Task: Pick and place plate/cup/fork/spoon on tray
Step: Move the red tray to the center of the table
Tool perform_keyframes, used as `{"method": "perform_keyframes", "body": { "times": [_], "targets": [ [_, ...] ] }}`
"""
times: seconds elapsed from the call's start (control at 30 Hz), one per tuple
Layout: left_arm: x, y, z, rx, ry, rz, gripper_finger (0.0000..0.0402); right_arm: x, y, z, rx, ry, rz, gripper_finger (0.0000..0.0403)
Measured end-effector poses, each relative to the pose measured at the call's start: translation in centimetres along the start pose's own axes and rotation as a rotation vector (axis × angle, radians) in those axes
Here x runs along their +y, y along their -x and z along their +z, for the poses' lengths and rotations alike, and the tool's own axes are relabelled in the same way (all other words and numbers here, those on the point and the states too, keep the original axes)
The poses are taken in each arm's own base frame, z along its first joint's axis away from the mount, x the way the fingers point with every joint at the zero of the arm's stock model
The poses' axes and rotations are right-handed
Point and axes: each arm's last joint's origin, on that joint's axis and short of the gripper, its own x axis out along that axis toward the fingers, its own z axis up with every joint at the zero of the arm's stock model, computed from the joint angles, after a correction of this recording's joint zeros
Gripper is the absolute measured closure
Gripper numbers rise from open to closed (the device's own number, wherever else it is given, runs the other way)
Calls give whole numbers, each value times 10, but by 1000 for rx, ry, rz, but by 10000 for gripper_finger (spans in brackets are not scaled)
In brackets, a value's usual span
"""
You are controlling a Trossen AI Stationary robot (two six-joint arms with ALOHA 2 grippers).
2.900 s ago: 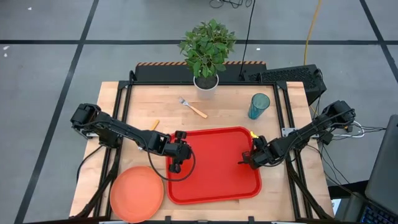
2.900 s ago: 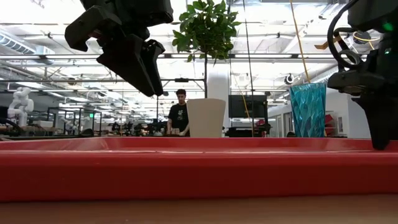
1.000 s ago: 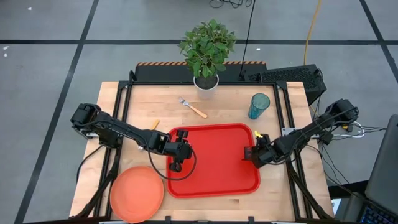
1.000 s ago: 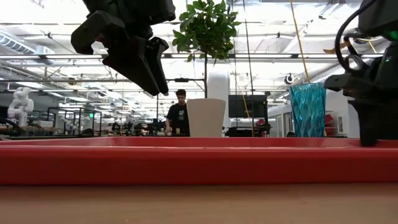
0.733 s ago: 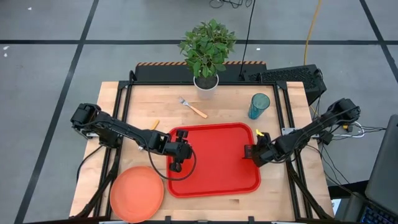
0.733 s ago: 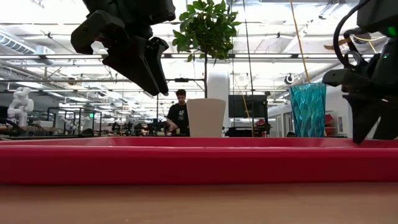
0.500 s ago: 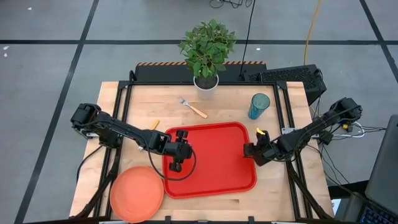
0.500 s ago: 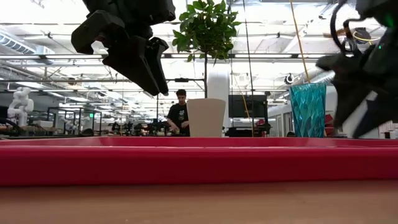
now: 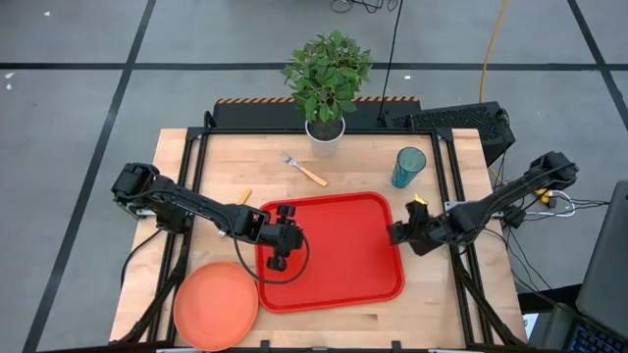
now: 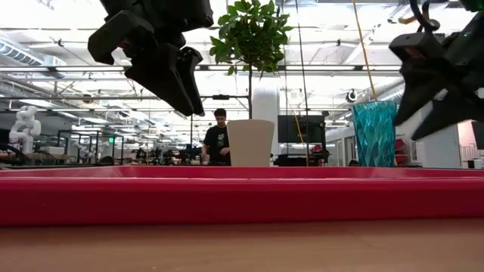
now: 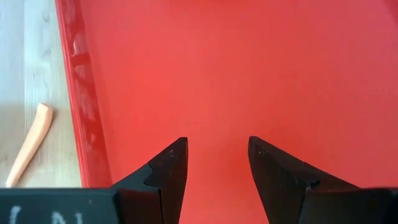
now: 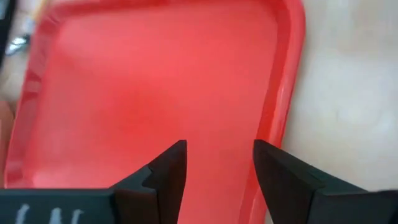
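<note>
Over the tray's (image 9: 339, 250) right rim my right gripper (image 9: 397, 233) has let go and lifted off, jaws spread, so the tray seems set. My left gripper (image 9: 278, 261) hovers over its left edge, jaws spread, empty. Plate (image 9: 216, 305), fork (image 9: 304, 169), cup (image 9: 408, 167) wait on the surface.

surface (image 9: 216, 167): light wood
tray (image 9: 334, 284): centre, toward near edge
plate (image 9: 216, 304): near-left corner
fork (image 9: 304, 171): toward far edge
cup (image 9: 408, 167): far right
plant pot (image 9: 325, 131): far edge
spoon (image 9: 243, 196): left of tray, handle and part of bowl visible
</note>
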Motion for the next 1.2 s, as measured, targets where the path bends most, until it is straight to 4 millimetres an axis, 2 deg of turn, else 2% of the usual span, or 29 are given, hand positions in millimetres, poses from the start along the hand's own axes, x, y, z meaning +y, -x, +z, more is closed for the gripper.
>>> {"method": "perform_keyframes", "body": {
  "times": [0.13,0.27,0.43,0.53,0.73,0.97,1.2],
  "targets": [
    [0,0,-1,11,36,4,229,7,9,9,-175,182,103,225],
    [4,0,-5,47,125,100,229,32,21,16,-360,503,276,225],
    [17,0,-21,193,321,195,229,65,45,22,-565,940,585,225],
    [24,-1,-32,302,462,143,229,74,55,23,-667,1091,714,225],
    [23,-3,-33,322,513,89,229,70,52,22,-673,1187,674,225],
    [36,-6,-36,321,419,187,229,65,51,22,-689,1218,668,225],
    [44,-25,-60,328,329,167,229,64,54,23,-691,1198,678,225]
  ]
}}
